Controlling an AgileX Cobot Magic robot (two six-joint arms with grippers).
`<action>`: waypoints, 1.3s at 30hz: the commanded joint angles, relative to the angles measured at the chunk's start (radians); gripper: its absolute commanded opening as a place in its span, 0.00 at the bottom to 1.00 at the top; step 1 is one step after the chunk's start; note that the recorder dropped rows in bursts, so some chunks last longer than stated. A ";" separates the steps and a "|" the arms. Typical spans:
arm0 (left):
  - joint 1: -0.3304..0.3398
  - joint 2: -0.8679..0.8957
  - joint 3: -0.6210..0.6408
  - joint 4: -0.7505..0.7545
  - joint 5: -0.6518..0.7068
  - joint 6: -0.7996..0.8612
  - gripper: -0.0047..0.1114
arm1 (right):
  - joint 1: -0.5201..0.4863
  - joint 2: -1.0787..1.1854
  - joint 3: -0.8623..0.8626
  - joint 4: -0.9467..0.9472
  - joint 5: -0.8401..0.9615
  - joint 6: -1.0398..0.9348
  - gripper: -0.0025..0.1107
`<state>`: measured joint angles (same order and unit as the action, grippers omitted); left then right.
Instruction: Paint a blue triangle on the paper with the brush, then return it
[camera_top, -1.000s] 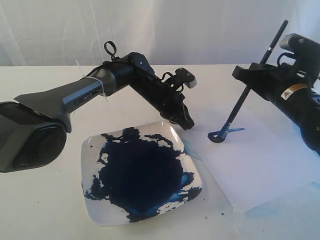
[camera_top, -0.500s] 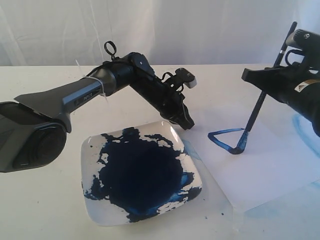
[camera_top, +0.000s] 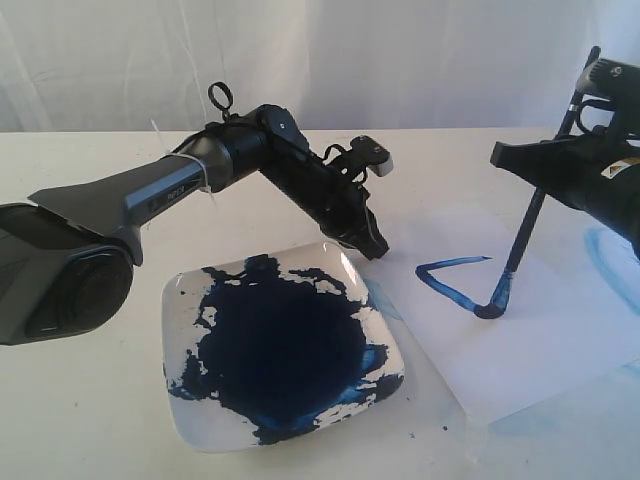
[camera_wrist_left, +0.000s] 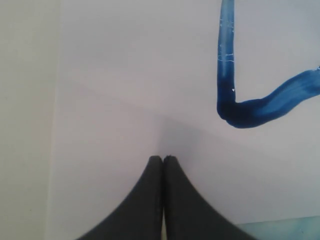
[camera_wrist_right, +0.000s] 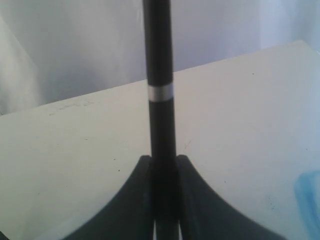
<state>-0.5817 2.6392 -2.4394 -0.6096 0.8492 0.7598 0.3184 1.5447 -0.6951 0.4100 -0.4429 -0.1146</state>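
Note:
The paper (camera_top: 530, 345) lies flat to the right of the plate. On it the blue triangle (camera_top: 447, 287) stands as two joined dark strokes, a thin upper one and a thicker lower one; its corner (camera_wrist_left: 230, 109) also shows in the left wrist view. My right gripper (camera_top: 538, 190) is shut on the brush (camera_top: 520, 240), whose black handle (camera_wrist_right: 160, 60) rises between its fingers, silver band (camera_wrist_right: 160, 93) above them. The blue bristles (camera_top: 493, 305) touch the sheet at the lower stroke's end. My left gripper (camera_top: 372, 246) is shut and empty, tips (camera_wrist_left: 163, 159) down on the paper (camera_wrist_left: 125, 75) near its left edge.
A white square plate (camera_top: 183, 296) smeared with dark blue paint sits in front of the left arm, touching the sheet's left side. A pale blue curved smear (camera_top: 603, 258) marks the table at the far right, also seen as a smear (camera_wrist_right: 307, 192) from the right wrist. White curtain behind.
The right gripper has carried the brush rightward and nearer, dragging the bristles across the sheet. One short mark has grown into two joined strokes. The left arm has not moved.

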 joint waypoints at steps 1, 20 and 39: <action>-0.002 0.006 -0.004 -0.011 0.022 -0.002 0.04 | 0.000 -0.007 -0.001 0.008 0.022 -0.023 0.02; -0.002 0.006 -0.004 -0.011 0.033 -0.002 0.04 | 0.000 -0.007 -0.001 0.008 0.042 -0.023 0.02; -0.002 0.006 -0.004 -0.011 0.031 -0.002 0.04 | 0.000 -0.087 0.021 0.094 0.032 -0.143 0.02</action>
<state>-0.5817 2.6392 -2.4394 -0.6096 0.8529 0.7598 0.3184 1.4796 -0.6780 0.4972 -0.3971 -0.2423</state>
